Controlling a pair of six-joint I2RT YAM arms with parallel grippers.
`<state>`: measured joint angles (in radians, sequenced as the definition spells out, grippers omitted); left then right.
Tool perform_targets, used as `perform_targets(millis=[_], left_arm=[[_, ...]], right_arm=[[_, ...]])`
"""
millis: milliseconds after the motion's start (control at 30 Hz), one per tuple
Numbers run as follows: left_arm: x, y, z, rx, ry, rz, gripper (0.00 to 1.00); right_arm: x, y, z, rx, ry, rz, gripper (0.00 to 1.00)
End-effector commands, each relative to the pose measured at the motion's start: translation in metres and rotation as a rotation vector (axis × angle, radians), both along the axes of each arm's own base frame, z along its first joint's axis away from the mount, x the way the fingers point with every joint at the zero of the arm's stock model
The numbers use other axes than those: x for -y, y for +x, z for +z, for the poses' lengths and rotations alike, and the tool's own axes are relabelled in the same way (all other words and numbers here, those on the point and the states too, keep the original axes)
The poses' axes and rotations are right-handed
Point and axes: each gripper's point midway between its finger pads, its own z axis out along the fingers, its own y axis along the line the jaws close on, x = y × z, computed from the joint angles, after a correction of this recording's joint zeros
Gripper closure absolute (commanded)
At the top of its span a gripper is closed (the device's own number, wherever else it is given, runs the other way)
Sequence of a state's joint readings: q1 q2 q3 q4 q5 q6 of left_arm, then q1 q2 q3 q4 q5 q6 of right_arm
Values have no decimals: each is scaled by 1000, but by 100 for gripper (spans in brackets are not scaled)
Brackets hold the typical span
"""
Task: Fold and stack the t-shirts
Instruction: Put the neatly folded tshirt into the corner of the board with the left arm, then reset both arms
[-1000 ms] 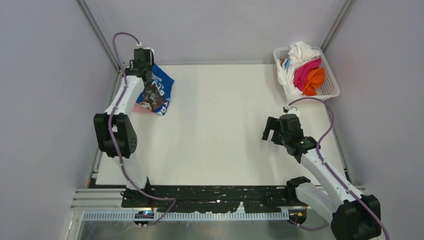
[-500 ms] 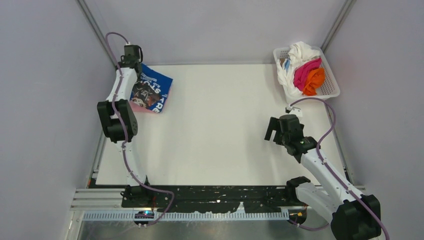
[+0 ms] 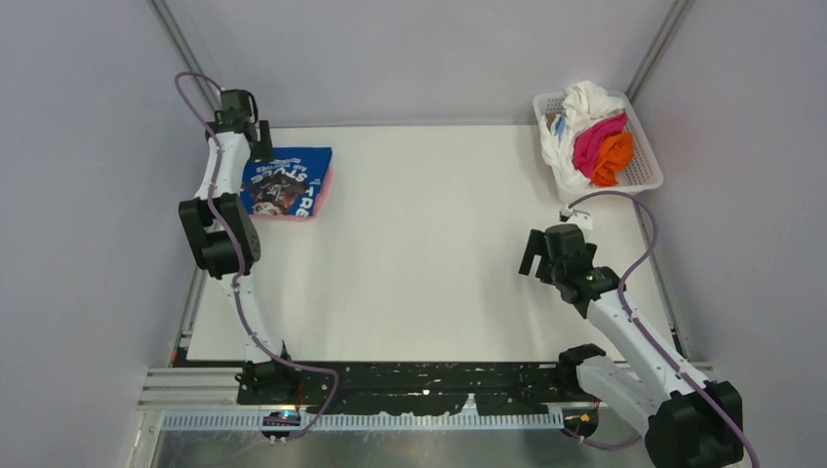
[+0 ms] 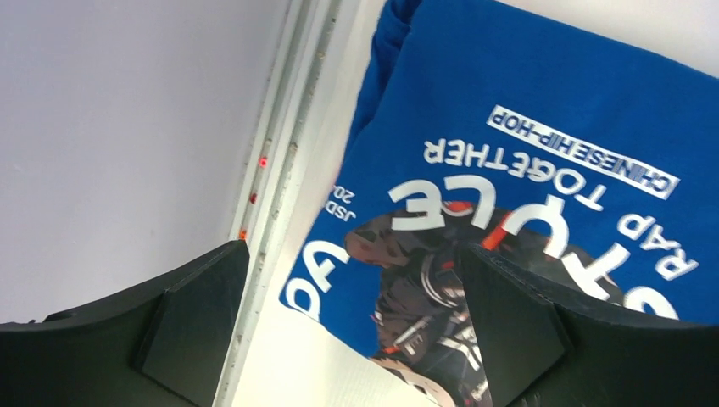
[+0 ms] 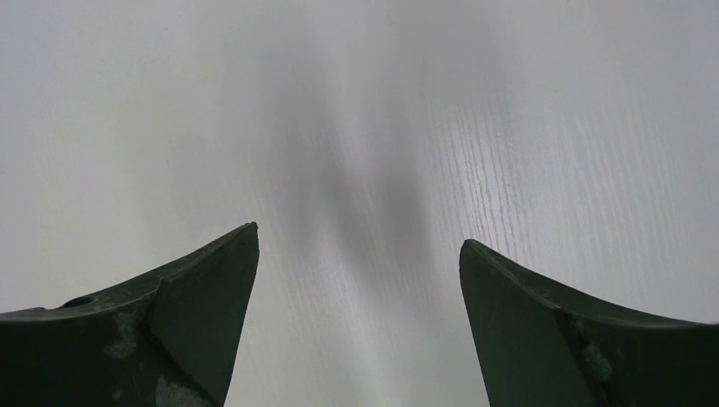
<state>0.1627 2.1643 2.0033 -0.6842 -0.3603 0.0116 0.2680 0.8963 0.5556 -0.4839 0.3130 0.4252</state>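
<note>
A royal blue t-shirt (image 3: 286, 182) with white lettering and a dark face print lies folded at the table's far left, on top of a light pink t-shirt (image 3: 328, 183) whose edge peeks out. My left gripper (image 3: 259, 144) hovers open at the blue shirt's back-left corner, holding nothing. In the left wrist view the blue t-shirt (image 4: 543, 110) lies flat past the left gripper (image 4: 353, 248). My right gripper (image 3: 533, 255) is open over bare table at the right. In its wrist view the right gripper (image 5: 358, 233) has only tabletop between its fingers.
A white mesh basket (image 3: 651, 156) at the far right corner holds a white tee (image 3: 585, 102), a magenta tee (image 3: 597, 141) and an orange tee (image 3: 614, 156). A metal rail (image 4: 280, 161) runs along the table's left edge beside the stack. Grey walls enclose the table.
My left gripper has opened and let go of the blue t-shirt, which now lies flat on the pink one. The left arm swung toward the back-left corner. The right arm barely moved.
</note>
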Motion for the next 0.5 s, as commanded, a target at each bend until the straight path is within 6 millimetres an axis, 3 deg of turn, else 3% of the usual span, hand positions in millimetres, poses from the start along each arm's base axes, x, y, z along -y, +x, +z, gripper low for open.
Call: perform_targets(millis=[0, 267, 367, 467], left_arm=[[23, -2, 52, 155, -114, 0, 0], [92, -15, 74, 320, -474, -85, 0], [123, -37, 85, 385, -606, -122, 0], [151, -72, 90, 468, -628, -142, 0]], right_arm=[[2, 10, 25, 87, 23, -36, 5], [-1, 7, 35, 131, 54, -27, 5], [-3, 6, 39, 147, 73, -26, 4], [-4, 5, 40, 159, 86, -30, 5]])
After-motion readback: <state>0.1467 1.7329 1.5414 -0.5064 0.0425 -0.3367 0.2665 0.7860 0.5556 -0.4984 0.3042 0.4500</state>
